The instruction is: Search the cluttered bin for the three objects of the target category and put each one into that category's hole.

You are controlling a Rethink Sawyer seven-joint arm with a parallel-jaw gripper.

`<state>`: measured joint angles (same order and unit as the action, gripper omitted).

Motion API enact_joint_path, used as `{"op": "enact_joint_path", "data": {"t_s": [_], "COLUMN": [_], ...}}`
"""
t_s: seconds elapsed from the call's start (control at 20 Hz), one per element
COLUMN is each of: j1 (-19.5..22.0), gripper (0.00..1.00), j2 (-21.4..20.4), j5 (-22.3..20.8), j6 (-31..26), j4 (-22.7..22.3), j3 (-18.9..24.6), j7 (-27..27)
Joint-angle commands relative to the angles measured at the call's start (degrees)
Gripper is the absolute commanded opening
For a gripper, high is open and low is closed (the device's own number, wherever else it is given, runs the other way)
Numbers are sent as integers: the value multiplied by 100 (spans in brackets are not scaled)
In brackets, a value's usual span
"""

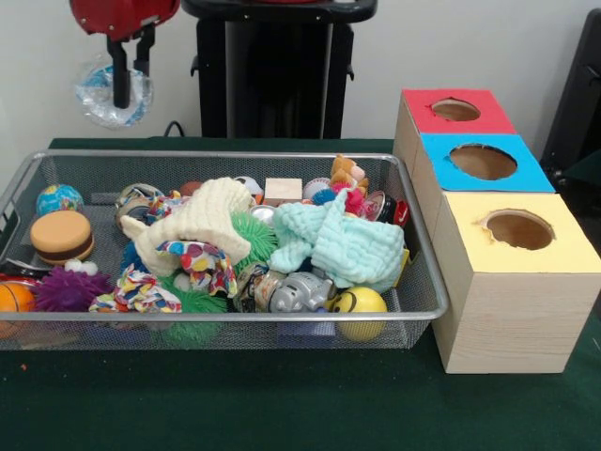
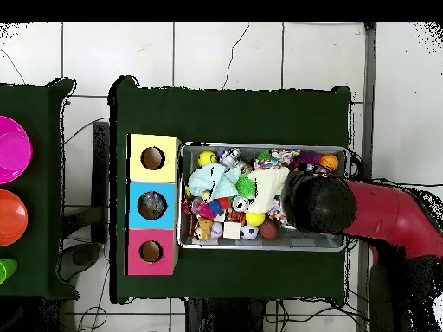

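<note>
My gripper [image 1: 129, 91] hangs high above the far left end of the silver wire-mesh bin [image 1: 235, 315]. It is shut on a round blue-and-white thing in crinkly clear plastic wrap, held clear of the bin. The blue-topped hole [image 1: 483, 162] is in the middle wooden box, right of the bin. In the overhead view the red arm [image 2: 389, 220] covers the bin's right end and hides the gripper and wrapped thing. There the blue hole [image 2: 152, 205] lies left of the bin [image 2: 260, 246]. I cannot make out any clear bottles among the toys.
The bin is packed with toys: a cream knitted cloth [image 1: 202, 221], a mint cloth [image 1: 343, 244], a silver toy animal [image 1: 296, 293], a yellow ball [image 1: 362, 303], a toy burger [image 1: 61, 235]. The red-topped hole [image 1: 455, 110] and the yellow-topped hole [image 1: 518, 229] flank the blue one.
</note>
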<state>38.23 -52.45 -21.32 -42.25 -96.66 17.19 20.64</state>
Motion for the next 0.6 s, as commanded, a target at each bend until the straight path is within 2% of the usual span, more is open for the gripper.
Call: {"op": "enact_joint_path", "data": {"t_s": [0.05,0.4,0.6], "j1": [-252,-495,-663], "gripper": [0,0,0], "j2": [209,441,394], "j5": [326,746,911], "j6": [489,884,1093], "j4": [-916,-1124,-1307], "j3": [-490,-615,-741], "j7": [2372,2764,3007]}}
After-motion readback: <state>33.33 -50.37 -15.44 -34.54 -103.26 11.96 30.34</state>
